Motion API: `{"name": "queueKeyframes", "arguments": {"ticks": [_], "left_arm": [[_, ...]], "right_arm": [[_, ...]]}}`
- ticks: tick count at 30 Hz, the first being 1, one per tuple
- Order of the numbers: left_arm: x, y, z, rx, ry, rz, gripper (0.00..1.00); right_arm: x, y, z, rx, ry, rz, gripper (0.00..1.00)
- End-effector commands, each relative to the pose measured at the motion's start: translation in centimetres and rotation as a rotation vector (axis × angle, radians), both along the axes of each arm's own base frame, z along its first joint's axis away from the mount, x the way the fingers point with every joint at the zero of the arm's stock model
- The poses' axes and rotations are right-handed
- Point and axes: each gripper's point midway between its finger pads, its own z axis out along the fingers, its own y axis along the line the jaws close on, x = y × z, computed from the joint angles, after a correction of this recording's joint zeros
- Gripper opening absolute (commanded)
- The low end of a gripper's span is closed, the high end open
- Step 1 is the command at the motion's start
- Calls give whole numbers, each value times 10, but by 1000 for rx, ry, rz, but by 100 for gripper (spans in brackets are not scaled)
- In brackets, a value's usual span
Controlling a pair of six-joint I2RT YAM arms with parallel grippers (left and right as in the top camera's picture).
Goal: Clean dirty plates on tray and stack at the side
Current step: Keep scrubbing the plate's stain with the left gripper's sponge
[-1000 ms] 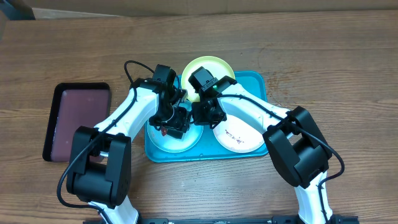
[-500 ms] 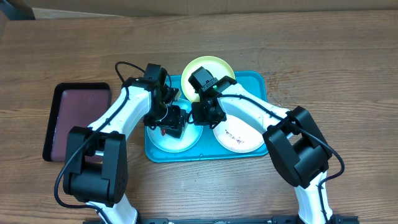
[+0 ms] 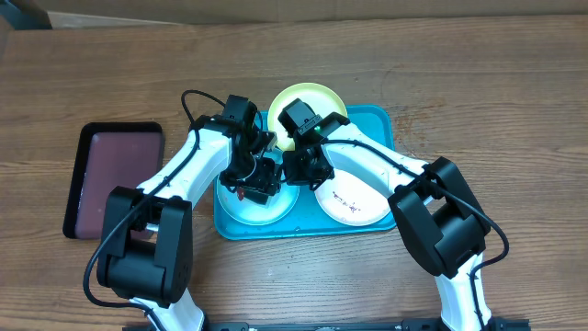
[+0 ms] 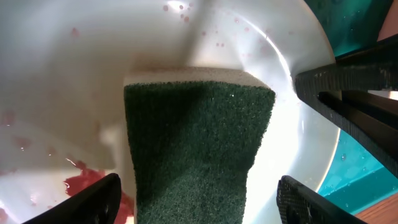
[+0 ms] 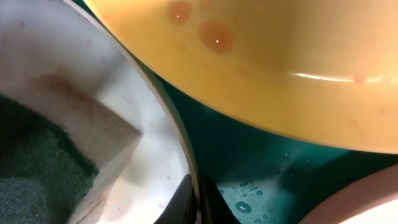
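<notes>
The sponge [image 4: 199, 149], pinched in the left tool [image 3: 256, 180], rests on the mint plate [image 3: 262, 208], whose rim is clamped by the right tool [image 3: 292, 173], with red smears [image 4: 81, 183] left to be scrubbed.

This looks like a robotics lab bench, not a kitchen. A left arm [image 3: 179, 175] and a right arm [image 3: 386, 165], black and white with a loose cable [image 3: 193, 97], rise from 6 o'clock over a wood-grain counter [image 3: 478, 83]. A turquoise tray [image 3: 372, 124] of plastic plates [image 3: 354, 200] sits at centre, and a black tray [image 3: 115, 179] at 9 o'clock.
</notes>
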Motion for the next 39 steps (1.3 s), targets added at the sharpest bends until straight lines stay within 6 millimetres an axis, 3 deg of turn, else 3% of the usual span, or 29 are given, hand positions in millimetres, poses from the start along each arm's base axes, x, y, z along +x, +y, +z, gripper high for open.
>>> {"name": "queueKeyframes", "arguments": {"ticks": [1, 16, 21, 29, 33, 39], "left_arm": [[-4, 0, -9, 6, 23, -23, 79], [-11, 2, -33, 26, 93, -22, 74], [-9, 2, -32, 29, 86, -22, 56], [2, -1, -25, 24, 68, 34, 13], [8, -3, -20, 20, 72, 120, 5], [8, -6, -20, 8, 110, 252, 4]], "right_arm": [[-3, -1, -6, -14, 6, 8, 4], [-4, -2, -6, -17, 10, 7, 4], [-3, -1, -6, -15, 6, 7, 4], [-3, -1, -6, -14, 5, 8, 4], [-3, -1, -6, -14, 5, 7, 4], [-3, -1, -6, -14, 5, 8, 4]]}}
